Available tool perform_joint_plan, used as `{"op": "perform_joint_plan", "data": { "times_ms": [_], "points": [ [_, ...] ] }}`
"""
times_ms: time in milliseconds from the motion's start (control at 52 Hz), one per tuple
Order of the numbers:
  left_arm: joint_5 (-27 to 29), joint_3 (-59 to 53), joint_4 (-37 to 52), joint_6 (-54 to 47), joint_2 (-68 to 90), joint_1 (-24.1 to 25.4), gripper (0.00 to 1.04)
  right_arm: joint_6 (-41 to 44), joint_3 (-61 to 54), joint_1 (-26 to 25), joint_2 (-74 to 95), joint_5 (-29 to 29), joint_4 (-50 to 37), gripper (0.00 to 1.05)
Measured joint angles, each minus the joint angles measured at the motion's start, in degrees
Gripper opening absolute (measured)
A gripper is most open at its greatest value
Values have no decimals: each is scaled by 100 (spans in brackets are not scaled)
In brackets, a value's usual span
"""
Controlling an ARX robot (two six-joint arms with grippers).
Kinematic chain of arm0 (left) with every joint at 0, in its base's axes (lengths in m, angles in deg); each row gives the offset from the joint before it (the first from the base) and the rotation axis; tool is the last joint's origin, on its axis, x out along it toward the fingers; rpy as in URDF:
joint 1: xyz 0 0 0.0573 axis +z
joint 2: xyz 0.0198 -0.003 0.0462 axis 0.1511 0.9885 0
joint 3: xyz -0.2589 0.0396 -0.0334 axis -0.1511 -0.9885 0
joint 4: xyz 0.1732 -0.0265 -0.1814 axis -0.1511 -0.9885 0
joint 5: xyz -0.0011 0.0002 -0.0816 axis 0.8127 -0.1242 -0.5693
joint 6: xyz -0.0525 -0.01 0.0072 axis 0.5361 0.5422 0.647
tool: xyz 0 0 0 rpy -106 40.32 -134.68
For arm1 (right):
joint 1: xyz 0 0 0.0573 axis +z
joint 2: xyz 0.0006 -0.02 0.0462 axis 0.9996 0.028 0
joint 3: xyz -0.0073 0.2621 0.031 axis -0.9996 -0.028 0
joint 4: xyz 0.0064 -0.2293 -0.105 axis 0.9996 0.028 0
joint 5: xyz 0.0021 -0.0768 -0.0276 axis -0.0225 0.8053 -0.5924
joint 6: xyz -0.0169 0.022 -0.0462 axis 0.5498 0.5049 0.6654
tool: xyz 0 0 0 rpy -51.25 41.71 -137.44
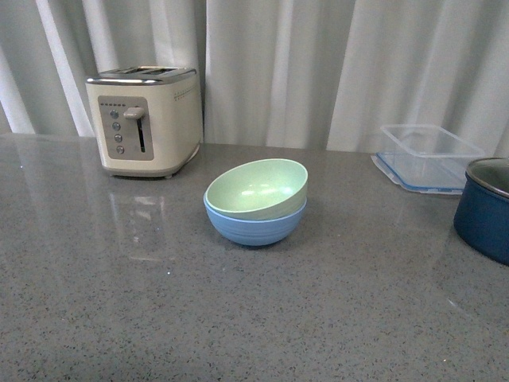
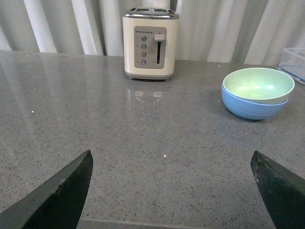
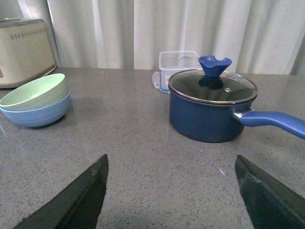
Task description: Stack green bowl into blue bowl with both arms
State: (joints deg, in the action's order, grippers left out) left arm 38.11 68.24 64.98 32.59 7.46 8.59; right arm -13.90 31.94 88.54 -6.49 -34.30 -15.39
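The pale green bowl (image 1: 258,186) sits nested inside the light blue bowl (image 1: 256,225), slightly tilted, in the middle of the grey counter. The left wrist view holds the same pair, green bowl (image 2: 259,84) in blue bowl (image 2: 252,107), well beyond my left gripper (image 2: 171,157). That gripper is open over bare counter with nothing between its fingers. The right wrist view has the green bowl (image 3: 34,91) and blue bowl (image 3: 35,114) far off to one side of my right gripper (image 3: 171,160), which is also open and empty. Neither arm appears in the front view.
A cream toaster (image 1: 145,119) stands at the back left by the curtain. A clear plastic container (image 1: 427,156) sits at the back right. A dark navy pot (image 3: 212,108) with a glass lid and long handle stands near the right gripper.
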Motion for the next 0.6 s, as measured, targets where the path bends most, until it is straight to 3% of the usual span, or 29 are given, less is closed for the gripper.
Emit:
{"op": "perform_joint_plan", "data": {
  "times_ms": [96,596],
  "points": [
    [0,0,0,0,0,0,98,-7,0,0,0,0,0,97],
    [0,0,0,0,0,0,98,-2,0,0,0,0,0,95]
  ]
}}
